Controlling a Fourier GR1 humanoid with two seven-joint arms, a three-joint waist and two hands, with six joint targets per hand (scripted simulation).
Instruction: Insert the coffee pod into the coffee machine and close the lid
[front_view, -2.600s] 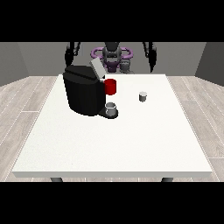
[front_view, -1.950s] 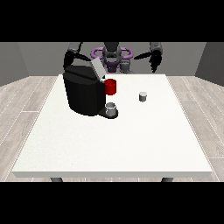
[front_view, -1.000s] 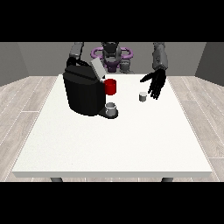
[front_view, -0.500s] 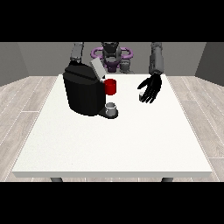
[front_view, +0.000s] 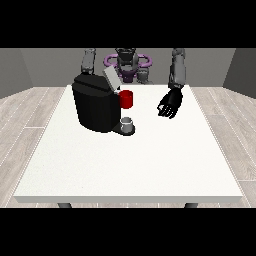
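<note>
Hand at view's right (front_view: 169, 104): was up by the robot's shoulder 2.6 s ago, swung out and down since, now low over the worktop (front_view: 125, 165), right of the machine (front_view: 96, 103). Pod stood there in the open until 1.0 s ago; hand now covers that spot, pod no longer visible, can't tell if it's held. Fingers look curled, pointing down. Since 0.5 s ago hand barely shifted. Arm at view's left (front_view: 88, 61) moved in behind the machine.
</note>
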